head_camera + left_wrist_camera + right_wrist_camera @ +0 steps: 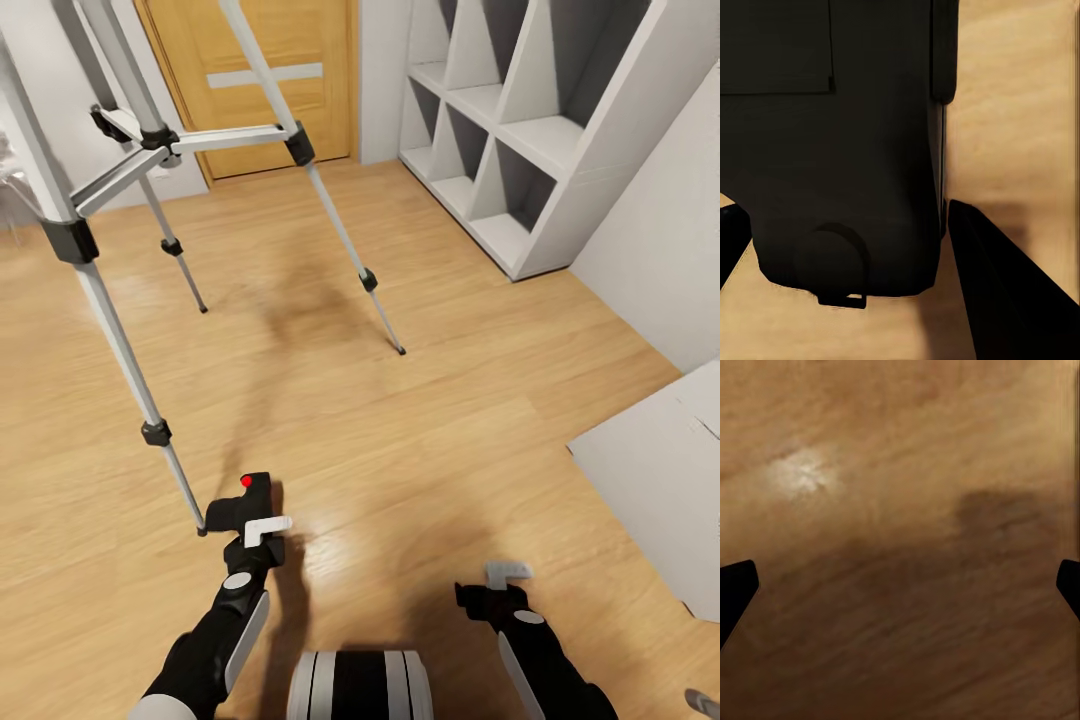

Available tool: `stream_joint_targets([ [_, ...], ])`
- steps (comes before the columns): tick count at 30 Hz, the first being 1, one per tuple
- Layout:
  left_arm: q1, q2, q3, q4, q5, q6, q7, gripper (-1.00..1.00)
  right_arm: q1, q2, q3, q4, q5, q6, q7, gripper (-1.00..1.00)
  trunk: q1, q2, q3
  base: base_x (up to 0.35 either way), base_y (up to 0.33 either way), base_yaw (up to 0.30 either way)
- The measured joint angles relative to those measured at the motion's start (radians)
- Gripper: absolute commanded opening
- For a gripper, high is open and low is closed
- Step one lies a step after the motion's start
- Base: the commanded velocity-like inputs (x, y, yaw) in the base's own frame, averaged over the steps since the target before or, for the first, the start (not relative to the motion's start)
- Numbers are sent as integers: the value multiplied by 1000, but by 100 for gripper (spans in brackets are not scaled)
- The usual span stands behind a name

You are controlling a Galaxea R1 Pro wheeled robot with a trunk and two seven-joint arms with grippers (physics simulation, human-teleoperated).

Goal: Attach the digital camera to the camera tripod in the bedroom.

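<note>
The left gripper (262,530) has the digital camera (245,505) between its jaws, red button up, low over the light wood floor (450,400). In the left wrist view the camera's dark body (832,142) sits between the two fingers (1009,292), closed against it. The camera is just beside the black foot of the nearest leg of the camera tripod (120,330), at the robot's left front. The tripod's other two silver legs stand farther off toward the wooden door (260,80), their feet spread wide on the floor.

The right gripper (505,585) hangs over bare floor with its jaws spread wide and nothing between them; its fingertips (736,592) sit at the far edges of the right wrist view.

Open floor lies between the tripod legs and the white cube shelf (520,140) at right. A grey panel's edge (650,470) reaches in near the right arm.
</note>
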Motion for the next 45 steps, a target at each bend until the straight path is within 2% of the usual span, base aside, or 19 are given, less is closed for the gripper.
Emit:
stream_joint_targets([
  [28,0,1,0,3,1,0,-1,-100,0,0,0,0,-7,1,2,100,-13,7,108,0,0,0],
  [45,0,1,0,27,0,0,-2,-100,0,1,0,-9,4,-1,-8,100,-20,11,174,0,0,0],
])
